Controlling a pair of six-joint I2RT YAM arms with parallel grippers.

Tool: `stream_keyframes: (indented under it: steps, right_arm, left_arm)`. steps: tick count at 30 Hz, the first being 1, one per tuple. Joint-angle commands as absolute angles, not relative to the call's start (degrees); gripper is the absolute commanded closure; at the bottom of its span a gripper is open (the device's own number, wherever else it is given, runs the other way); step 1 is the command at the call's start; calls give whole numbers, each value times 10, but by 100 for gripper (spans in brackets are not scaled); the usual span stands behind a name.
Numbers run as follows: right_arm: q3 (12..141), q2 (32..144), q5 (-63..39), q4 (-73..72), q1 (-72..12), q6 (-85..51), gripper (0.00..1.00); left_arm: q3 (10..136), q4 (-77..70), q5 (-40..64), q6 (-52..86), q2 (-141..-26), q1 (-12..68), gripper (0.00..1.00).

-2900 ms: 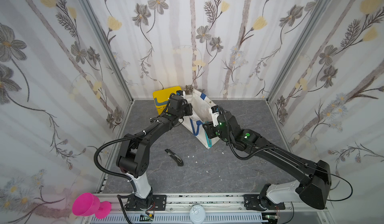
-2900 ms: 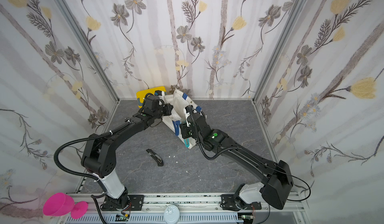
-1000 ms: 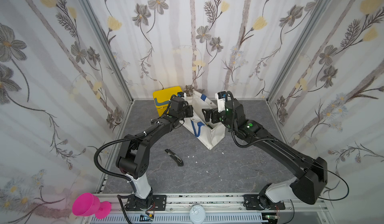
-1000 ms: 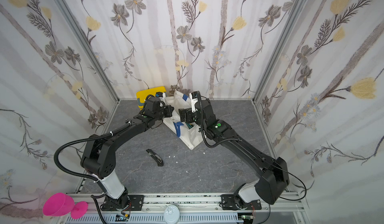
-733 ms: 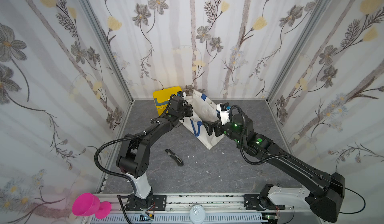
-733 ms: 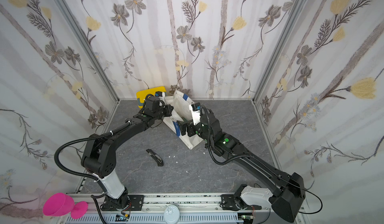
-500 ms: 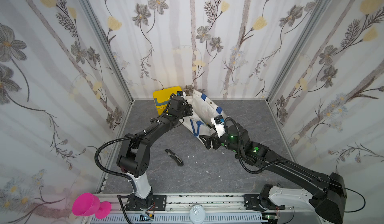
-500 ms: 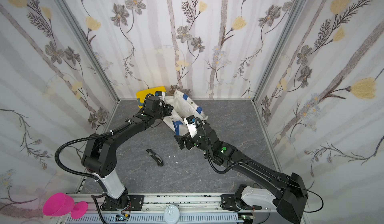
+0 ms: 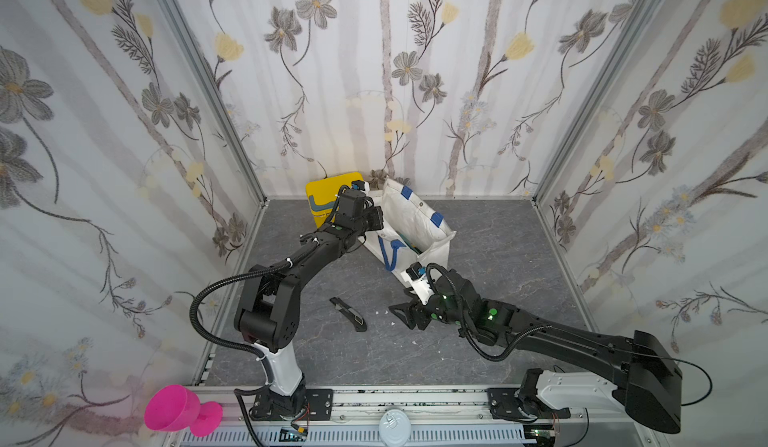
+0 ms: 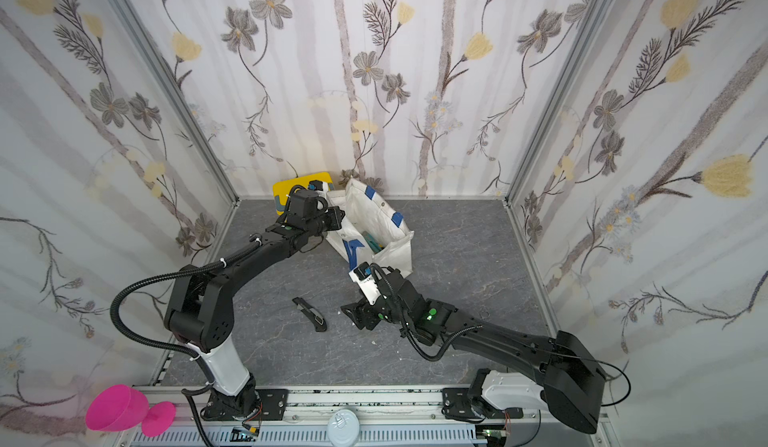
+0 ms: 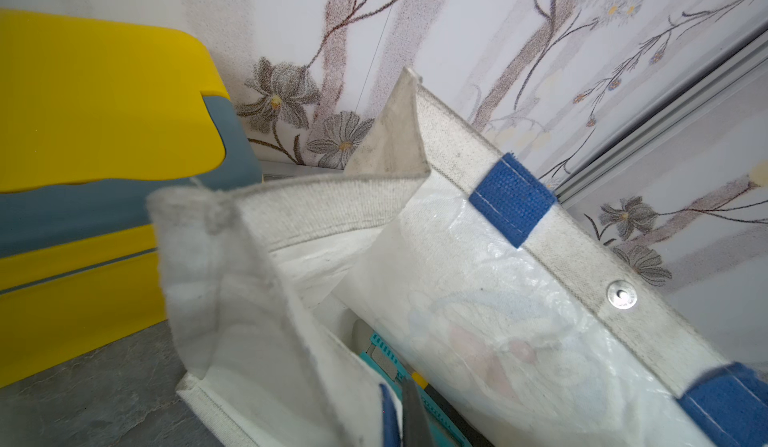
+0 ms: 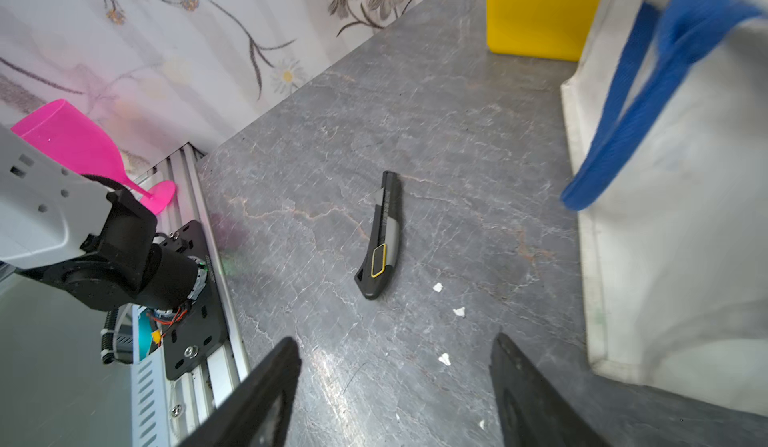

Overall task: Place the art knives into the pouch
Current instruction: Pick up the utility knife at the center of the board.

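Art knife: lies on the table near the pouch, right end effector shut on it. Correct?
No. The right end effector is open and empty, short of the art knife; the right wrist view shows it. The art knife does lie on the table near the pouch.

Left pincer (image 9: 378,219) clamped; right pincer (image 12: 395,339) jaws apart, empty.

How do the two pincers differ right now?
The left pincer is shut on the rim of the white canvas pouch with blue handles; the right pincer is open and empty. The left is far back; the right is nearer the front, facing the black art knife on the grey table. Both are black.
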State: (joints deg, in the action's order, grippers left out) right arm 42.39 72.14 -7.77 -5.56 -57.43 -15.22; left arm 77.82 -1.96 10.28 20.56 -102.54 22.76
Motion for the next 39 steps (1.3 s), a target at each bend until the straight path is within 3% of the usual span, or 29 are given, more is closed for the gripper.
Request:
stream_keyframes:
  steps: [1,17,39]
  right_arm:
    - [417,761,-133,-107,-576,-162,35]
    - [576,1007,-92,-24,-623,-119,36]
    - [715,1140,-18,74,-666,-123,33]
  left_arm:
    - [787,-31,96,194,-1023,227,100]
    - [799,-12,104,183,-1028,222,100]
    - [787,-18,116,186,-1020,214,100]
